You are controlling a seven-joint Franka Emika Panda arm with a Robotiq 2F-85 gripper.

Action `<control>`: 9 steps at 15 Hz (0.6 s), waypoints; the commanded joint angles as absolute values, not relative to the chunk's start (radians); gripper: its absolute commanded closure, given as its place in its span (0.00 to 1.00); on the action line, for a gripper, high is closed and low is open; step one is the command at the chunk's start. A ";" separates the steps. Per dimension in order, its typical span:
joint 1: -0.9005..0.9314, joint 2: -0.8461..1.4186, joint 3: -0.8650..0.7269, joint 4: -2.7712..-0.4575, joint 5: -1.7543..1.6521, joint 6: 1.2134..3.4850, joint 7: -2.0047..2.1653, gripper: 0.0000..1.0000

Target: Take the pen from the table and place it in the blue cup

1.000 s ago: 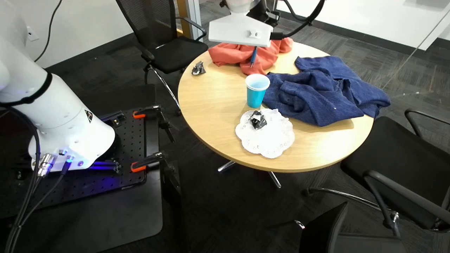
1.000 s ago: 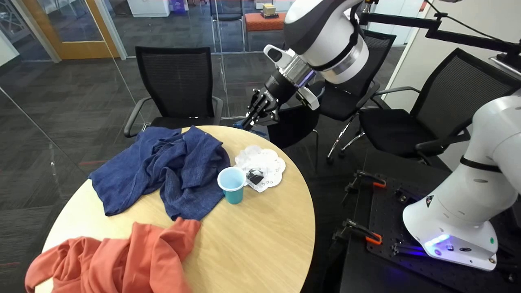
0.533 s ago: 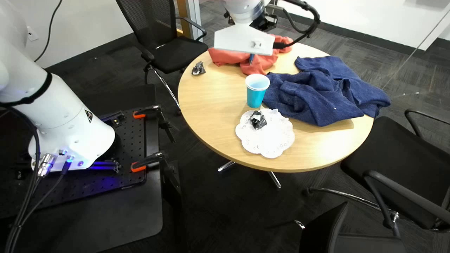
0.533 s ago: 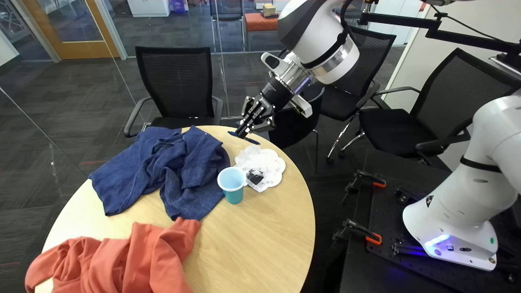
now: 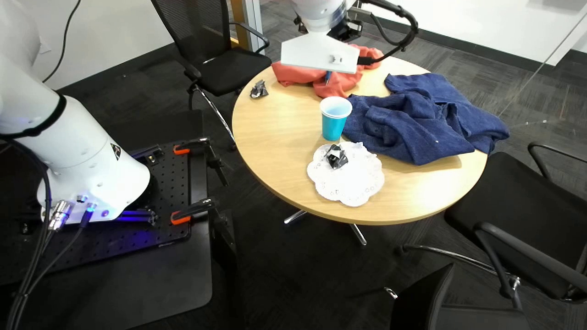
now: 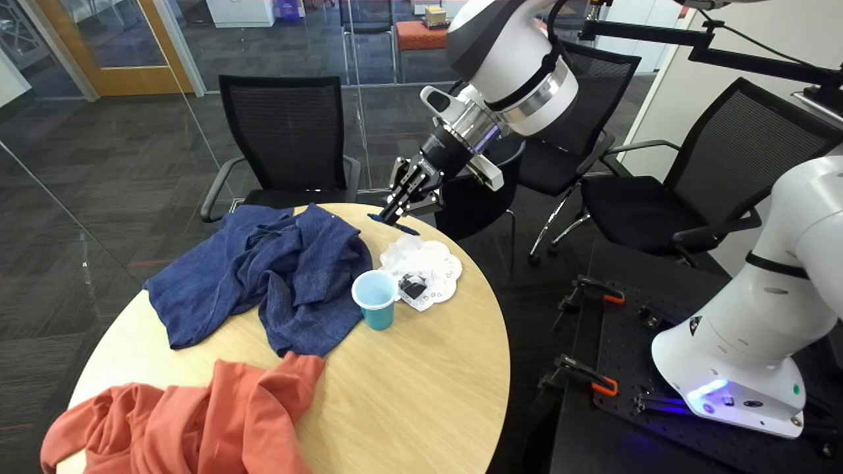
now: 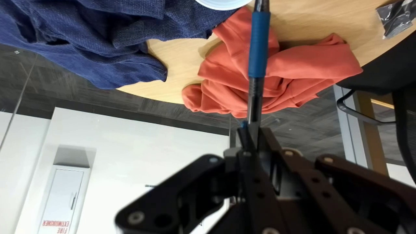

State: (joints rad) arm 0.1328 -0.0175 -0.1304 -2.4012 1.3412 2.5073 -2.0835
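The blue cup [image 5: 334,126] stands upright on the round wooden table, with a white inner rim. It also shows in an exterior view [image 6: 378,316], and its rim shows at the top of the wrist view [image 7: 224,3]. My gripper [image 7: 254,136] is shut on the pen [image 7: 259,45], which has a blue grip section and points away from the fingers. In an exterior view the gripper [image 6: 390,216] holds the pen [image 6: 407,230] tilted in the air, apart from the cup. In an exterior view the pen tip [image 5: 328,77] shows below the white wrist plate, which hides the fingers.
A dark blue cloth lies against the cup's side. An orange cloth [image 6: 217,415] lies on the table. A white doily [image 5: 351,181] with a black wrapper [image 5: 336,156] is beside the cup. Another wrapper [image 5: 259,89] lies near the table edge. Chairs surround the table.
My gripper and pen have moved lower in one exterior view, slightly nearer the cup in the picture. Over the last half second they have barely moved. The pen stays held; the cup has not moved.
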 commanded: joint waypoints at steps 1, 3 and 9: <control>0.044 0.014 -0.105 -2.360 1.370 2.404 -2.164 0.97; 0.012 0.030 -0.109 -2.344 1.374 2.345 -2.195 0.97; -0.055 0.097 -0.110 -2.296 1.418 2.168 -2.298 0.97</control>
